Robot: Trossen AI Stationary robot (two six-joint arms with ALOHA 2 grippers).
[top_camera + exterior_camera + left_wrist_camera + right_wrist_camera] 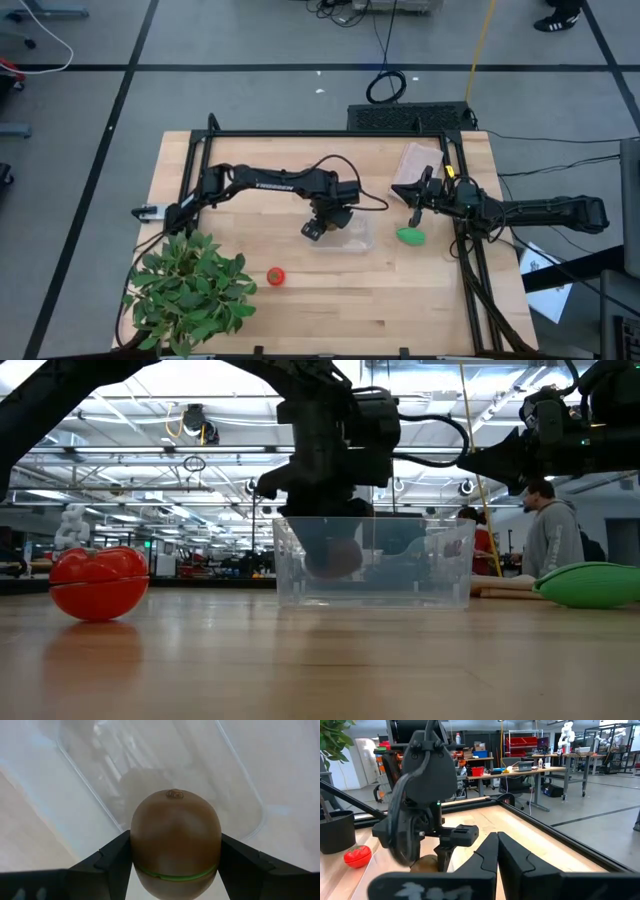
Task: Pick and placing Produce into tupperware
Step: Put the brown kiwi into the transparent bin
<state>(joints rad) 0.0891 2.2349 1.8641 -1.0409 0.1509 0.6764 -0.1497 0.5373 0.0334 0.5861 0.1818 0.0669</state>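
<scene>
High view, left gripper: the left gripper (318, 226) is seen at the frame's centre, at the left end of the tupperware (350, 237).
High view, right gripper: the right gripper (415, 212) is placed right of centre, just above the green produce (411, 236), which lies on the table (400, 300) to the right of the tupperware.
High view, other items: the red produce (275, 276) is found below and left of the tupperware, beside the leafy plant (190, 290) at lower left; a pinkish-tan packet (417, 163) lies at upper right.
Low view, tupperware: the clear tupperware (420, 570) is set mid-frame, and the brown produce (333, 554) is seen through its wall at the left end, under the left gripper (330, 510).
Low view, other produce: the red produce (99, 582) is shown at far left, the green produce (592, 584) at far right.
Low view, background: a person (552, 530) is seen standing at the right, behind the table.
Left wrist view, grip: the brown produce (175, 840) is clamped between the two dark fingers (107, 862), held wide apart by it, over the tupperware (240, 795).
Right wrist view, fingers: the right gripper (497, 851) is shown with its fingers pressed together, nothing between them.
Right wrist view, beyond: the left gripper (442, 860) is seen at centre left with the brown produce (424, 864) at its tip; the red produce (357, 856) rests at far left.
</scene>
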